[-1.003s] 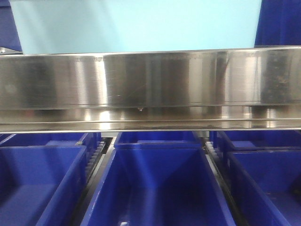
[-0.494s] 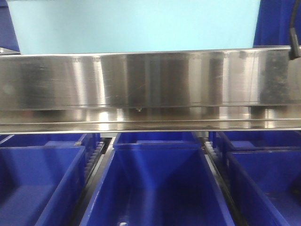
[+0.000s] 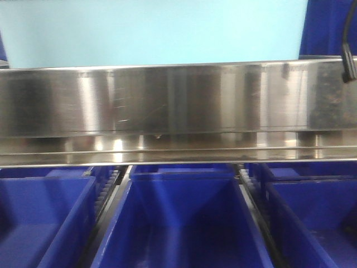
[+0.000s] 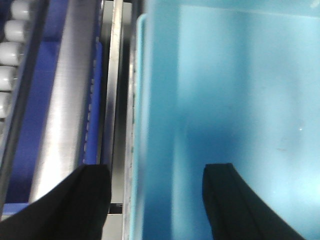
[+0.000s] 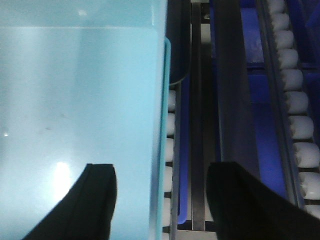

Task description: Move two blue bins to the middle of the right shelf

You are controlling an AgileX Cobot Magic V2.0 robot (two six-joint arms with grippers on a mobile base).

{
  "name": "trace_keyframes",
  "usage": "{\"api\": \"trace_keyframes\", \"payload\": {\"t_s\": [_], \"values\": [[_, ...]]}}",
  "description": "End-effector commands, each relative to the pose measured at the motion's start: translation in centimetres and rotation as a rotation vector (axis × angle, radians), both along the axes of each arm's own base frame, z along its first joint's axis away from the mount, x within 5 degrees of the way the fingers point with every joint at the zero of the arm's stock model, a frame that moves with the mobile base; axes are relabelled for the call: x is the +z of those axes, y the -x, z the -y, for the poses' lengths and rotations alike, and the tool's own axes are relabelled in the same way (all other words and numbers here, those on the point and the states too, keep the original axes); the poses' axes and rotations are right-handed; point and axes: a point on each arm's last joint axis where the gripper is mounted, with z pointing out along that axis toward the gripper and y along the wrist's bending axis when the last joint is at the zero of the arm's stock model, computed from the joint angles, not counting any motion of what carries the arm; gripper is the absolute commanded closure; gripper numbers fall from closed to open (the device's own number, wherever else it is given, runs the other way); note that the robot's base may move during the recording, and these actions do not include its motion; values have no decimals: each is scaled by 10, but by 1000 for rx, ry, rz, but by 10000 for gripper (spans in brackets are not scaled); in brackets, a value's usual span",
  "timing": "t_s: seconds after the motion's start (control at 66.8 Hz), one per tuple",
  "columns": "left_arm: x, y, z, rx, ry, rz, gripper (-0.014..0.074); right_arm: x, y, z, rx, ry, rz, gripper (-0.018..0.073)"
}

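Observation:
A pale blue bin [image 3: 156,30] stands on the right shelf middle, just behind its shiny steel front rail [image 3: 178,100]. In the left wrist view my left gripper [image 4: 156,200] is open and straddles the bin's [image 4: 240,90] left wall, one finger outside and one inside, neither touching it. In the right wrist view my right gripper [image 5: 162,200] is open in the same way across the right wall of the bin [image 5: 75,90], one finger inside and one outside. Neither gripper shows in the front view.
Dark blue bins [image 3: 178,218] sit side by side on the tier below the rail. White rollers [image 5: 300,110] and steel rails run beside the pale bin, with more rollers [image 4: 12,50] on the right. A black cable [image 3: 348,56] hangs at the front view's right edge.
The pale bin's face now spreads past the left edge of the front view. The rail sits slightly lower in the frame. The black cable has come into view at right.

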Motion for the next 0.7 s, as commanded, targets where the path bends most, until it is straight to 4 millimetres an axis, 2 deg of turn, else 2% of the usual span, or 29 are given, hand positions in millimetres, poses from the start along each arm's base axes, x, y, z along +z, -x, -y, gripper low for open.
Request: {"api": "trace_keyframes", "payload": {"t_s": [0.0, 0.24, 0.479, 0.689], "values": [[2, -1, -1, -3, 3, 5, 280, 0, -1, 2, 1, 21, 17, 262], [-10, -3, 0, -3, -16, -31, 280, -5, -1, 0, 8, 13, -7, 262], [-15, -3, 0, -4, -28, -44, 280, -28, 1, -3, 19, 19, -95, 262], [-15, -3, 0, -4, -28, -44, 280, -30, 2, -4, 24, 3, -109, 262]]}}
